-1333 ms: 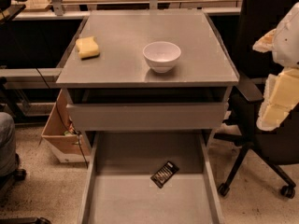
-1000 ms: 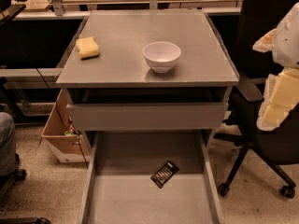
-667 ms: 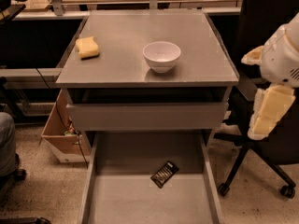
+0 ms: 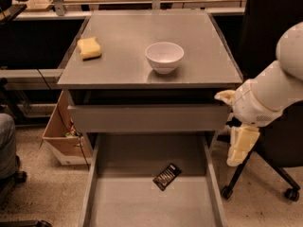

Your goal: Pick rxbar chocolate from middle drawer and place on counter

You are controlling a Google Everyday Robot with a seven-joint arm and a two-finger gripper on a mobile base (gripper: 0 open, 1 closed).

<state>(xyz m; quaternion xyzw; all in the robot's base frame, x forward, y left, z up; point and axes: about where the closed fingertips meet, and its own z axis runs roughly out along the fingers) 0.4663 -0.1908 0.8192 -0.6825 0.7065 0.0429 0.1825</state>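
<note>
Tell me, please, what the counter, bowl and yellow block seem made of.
The counter: matte grey metal, by its soft sheen. The bowl: glossy white ceramic, possibly plastic. The yellow block: likely foam sponge, dull and soft-edged. The gripper hangs right of the open middle drawer, its casing pale, probably plastic.

I get warm, dimmish overhead light, soft sheen on the table (image 4: 203, 37) top, faint shadow under the bowl (image 4: 164, 56) toward the front edge, deep shade beneath that edge, my claw (image 4: 240, 148) pale and evenly lit below the table's front right corner
</note>
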